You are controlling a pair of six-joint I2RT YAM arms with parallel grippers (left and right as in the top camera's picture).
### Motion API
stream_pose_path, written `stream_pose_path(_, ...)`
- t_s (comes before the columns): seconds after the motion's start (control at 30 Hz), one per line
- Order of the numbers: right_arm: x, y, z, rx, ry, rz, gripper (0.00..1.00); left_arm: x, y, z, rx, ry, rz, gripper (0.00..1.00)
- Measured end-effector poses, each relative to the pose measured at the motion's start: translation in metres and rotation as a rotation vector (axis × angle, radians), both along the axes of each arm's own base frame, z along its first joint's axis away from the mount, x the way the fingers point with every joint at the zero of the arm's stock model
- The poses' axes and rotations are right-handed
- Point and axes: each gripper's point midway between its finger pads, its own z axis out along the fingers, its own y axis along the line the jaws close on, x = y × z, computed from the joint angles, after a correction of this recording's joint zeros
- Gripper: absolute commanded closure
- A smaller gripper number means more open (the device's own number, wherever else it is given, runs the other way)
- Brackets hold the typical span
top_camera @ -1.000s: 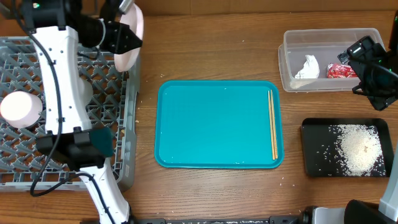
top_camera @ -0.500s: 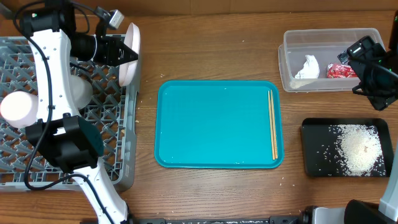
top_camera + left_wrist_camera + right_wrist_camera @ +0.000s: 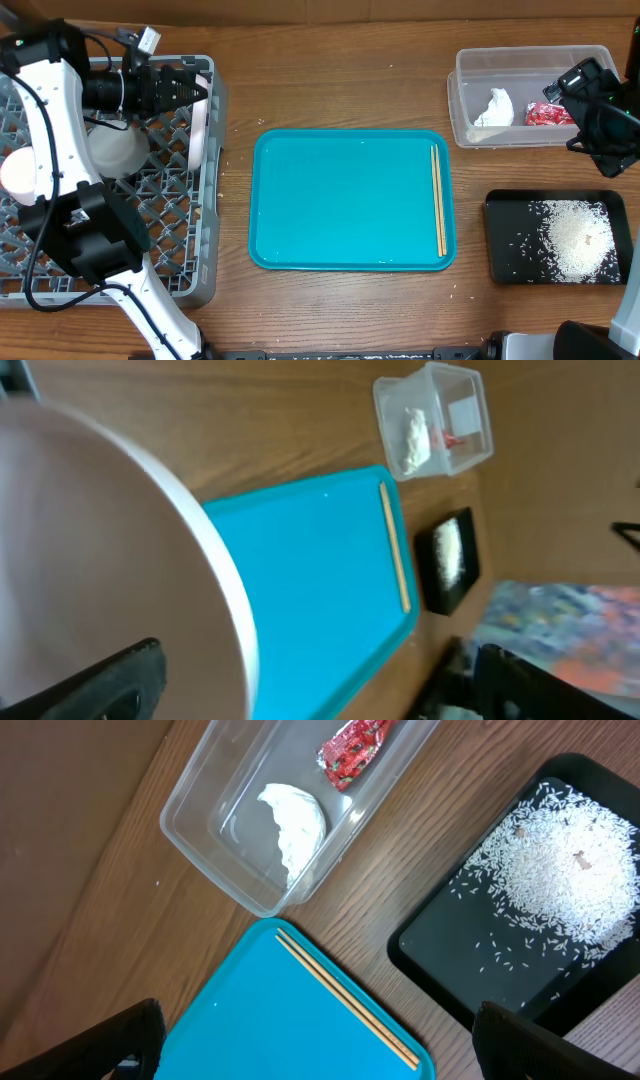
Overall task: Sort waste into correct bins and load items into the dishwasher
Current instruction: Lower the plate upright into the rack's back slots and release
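A white-pink bowl [image 3: 200, 132] stands on edge inside the grey dishwasher rack [image 3: 210, 215], against its right wall. My left gripper [image 3: 198, 92] is right above it, open. In the left wrist view the bowl [image 3: 100, 540] fills the left side, and its rim lies between the wide-spread jaws of the gripper [image 3: 325, 685]. Two wooden chopsticks [image 3: 438, 200] lie on the teal tray [image 3: 340, 200]. My right gripper [image 3: 325, 1055] is open and empty, hovering high near the clear tub.
The rack also holds a pale grey bowl [image 3: 115, 150] and a white cup [image 3: 22, 170]. The clear tub [image 3: 460, 95] contains a white napkin [image 3: 495, 108] and a red wrapper [image 3: 548, 115]. The black tray [image 3: 500, 240] holds rice [image 3: 580, 235].
My left arm swung left and down, setting the bowl on edge in the rack, and its jaws have opened. The right arm has not moved.
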Motion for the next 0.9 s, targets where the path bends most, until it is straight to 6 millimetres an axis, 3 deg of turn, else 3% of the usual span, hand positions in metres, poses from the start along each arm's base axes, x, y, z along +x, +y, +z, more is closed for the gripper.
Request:
stream_pose_path(0.2,0.000,0.000,0.000,0.000,0.000,0.000,0.00,-0.004,0.009,0.003,-0.018,0.042,0.047,0.00)
stream_pose_path(0.4,0.000,0.000,0.000,0.000,0.000,0.000,0.00,-0.027,0.028,0.037,0.109,0.027,0.143,0.00)
stream_pose_path(0.5,0.000,0.000,0.000,0.000,0.000,0.000,0.00,-0.057,0.026,0.067,0.216,-0.020,0.178,0.00)
stream_pose_path(0.63,0.000,0.000,0.000,0.000,-0.001,0.000,0.00,-0.108,0.001,0.097,0.261,-0.095,0.172,0.00)
stream_pose_path(0.67,0.000,0.000,0.000,0.000,0.000,0.000,0.00,-0.129,-0.008,0.102,0.275,-0.121,0.173,0.00)
stream_pose_path(0.77,0.000,0.000,0.000,0.000,0.000,0.000,0.00,-0.150,-0.012,0.099,0.290,-0.137,0.193,0.00)
stream_pose_path(0.9,0.000,0.000,0.000,0.000,-0.001,-0.001,0.00,-0.179,-0.013,0.072,0.293,-0.082,0.235,0.00)
